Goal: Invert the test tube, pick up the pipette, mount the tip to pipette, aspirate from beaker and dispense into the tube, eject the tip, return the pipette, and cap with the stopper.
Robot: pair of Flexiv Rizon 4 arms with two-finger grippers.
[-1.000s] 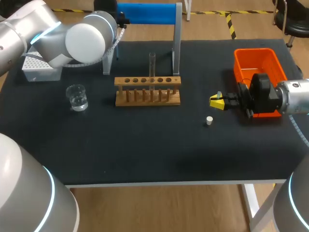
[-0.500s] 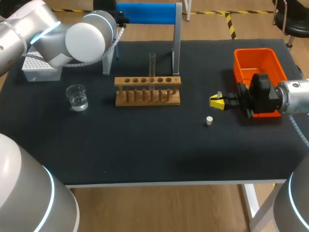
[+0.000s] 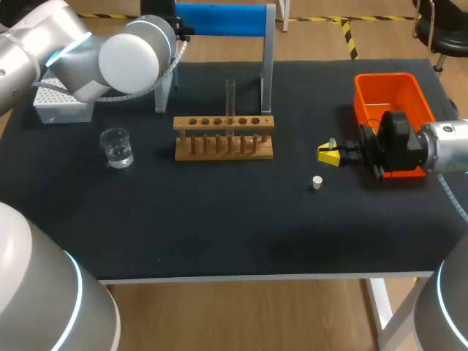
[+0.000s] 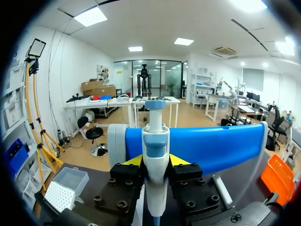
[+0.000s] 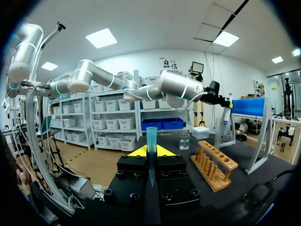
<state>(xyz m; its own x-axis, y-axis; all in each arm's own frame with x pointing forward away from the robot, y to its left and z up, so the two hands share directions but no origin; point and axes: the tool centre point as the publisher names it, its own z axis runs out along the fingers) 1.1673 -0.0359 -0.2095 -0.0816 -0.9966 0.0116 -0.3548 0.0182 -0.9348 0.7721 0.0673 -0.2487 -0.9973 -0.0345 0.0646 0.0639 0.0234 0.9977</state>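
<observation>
Large Chinese characters on the back wall in the right wrist view, one of them 信.

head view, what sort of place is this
Probably a robotics lab set up as a chemistry bench: a wooden rack holding a glass tube, a beaker of clear liquid and a box of pipette tips, all on a black table.
</observation>
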